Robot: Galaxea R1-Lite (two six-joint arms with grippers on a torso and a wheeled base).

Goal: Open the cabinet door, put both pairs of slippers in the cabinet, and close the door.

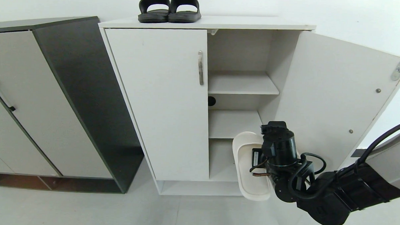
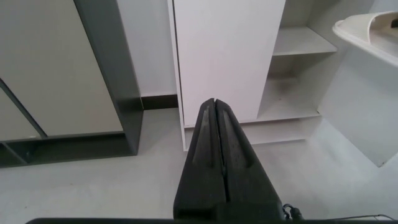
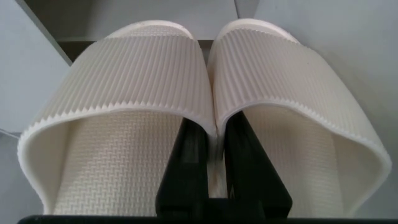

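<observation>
The right gripper (image 3: 215, 146) pinched the white slippers (image 3: 143, 74). They might bump a shelf (image 1: 232, 125) and fall. The left gripper (image 2: 214, 107) was closed.

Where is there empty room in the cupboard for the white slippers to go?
All three shelves in the open half look bare: the top shelf, the middle shelf and the bottom shelf. The cabinet top is free right of the black slippers. It is crowded before the bottom shelf, where the right end effector grips the white slippers.
</observation>
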